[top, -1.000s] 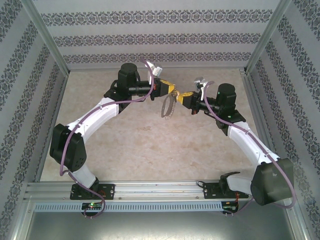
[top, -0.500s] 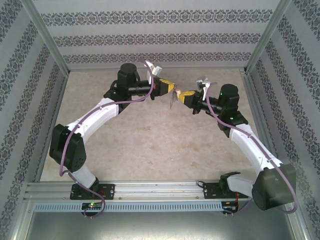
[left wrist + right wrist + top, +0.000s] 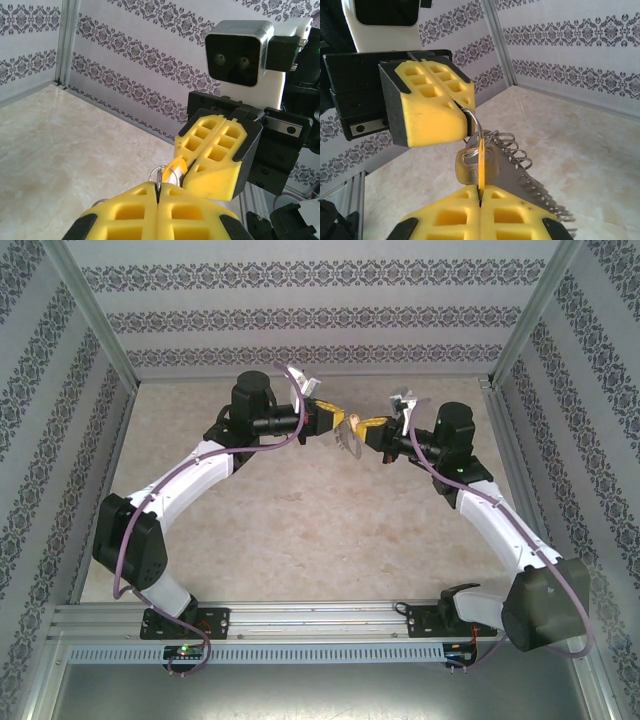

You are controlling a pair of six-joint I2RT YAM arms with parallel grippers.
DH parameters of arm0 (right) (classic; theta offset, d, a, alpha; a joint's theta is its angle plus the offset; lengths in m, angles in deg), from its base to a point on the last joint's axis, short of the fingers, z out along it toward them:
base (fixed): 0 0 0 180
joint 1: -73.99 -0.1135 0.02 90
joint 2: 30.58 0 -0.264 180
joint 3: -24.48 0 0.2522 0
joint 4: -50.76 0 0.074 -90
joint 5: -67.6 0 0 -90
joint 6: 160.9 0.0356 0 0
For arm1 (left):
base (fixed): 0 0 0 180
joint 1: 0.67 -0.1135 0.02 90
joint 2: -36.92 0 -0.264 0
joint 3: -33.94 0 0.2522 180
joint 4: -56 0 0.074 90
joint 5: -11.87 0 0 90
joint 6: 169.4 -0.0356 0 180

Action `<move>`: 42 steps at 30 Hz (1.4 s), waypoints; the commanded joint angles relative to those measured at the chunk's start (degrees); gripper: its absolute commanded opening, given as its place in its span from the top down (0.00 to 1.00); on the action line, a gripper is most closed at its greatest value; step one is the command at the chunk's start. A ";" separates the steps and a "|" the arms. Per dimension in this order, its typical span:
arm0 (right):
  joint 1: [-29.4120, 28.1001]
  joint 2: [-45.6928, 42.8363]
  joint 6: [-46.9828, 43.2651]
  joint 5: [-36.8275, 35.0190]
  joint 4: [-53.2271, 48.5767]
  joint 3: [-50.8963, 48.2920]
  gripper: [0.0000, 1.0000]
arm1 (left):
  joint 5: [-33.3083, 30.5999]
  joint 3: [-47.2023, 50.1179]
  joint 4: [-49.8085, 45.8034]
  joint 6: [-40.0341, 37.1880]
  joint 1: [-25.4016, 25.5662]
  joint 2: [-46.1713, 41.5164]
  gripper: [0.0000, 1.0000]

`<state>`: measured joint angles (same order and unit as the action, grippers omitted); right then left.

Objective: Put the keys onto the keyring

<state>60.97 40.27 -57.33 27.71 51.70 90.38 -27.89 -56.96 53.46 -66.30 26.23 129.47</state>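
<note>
The two arms met almost nose to nose above the far middle of the worktop (image 3: pixel 300 530). The left gripper (image 3: pixel 337 421) had its yellow jaws clenched on a thin wire loop (image 3: pixel 474 125) at the top of the keyring (image 3: pixel 522 175). The keyring's dark flat body hung down and away beneath it, one edge fringed with little pale rings (image 3: pixel 520 152). The right gripper (image 3: pixel 480 194), just opposite, was pinched tight on the yellow head of the key (image 3: pixel 481 165). The head sat edge-on to that arm's own camera, with the key's silver metal just beside the wire loop. I couldn't make out whether the key was threaded on that loop. All of it hung in the air, clear of the marble-patterned surface.
</note>
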 commanded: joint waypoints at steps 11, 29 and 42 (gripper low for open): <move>-1.01 1.79 -0.82 -1.09 -1.69 4.29 1.00 | -3.74 1.03 0.25 -7.11 -0.08 -3.15 1.00; -0.65 0.70 -1.66 -1.43 -3.52 6.74 1.00 | -9.11 -0.07 -6.73 -14.20 1.92 -3.85 1.00; 0.18 1.31 -2.72 -3.49 -3.81 4.18 1.00 | -10.62 0.15 -6.14 -13.59 2.21 -4.67 1.00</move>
<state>60.38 42.17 -58.93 25.43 46.38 95.43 -37.55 -56.15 47.69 -79.26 27.89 127.28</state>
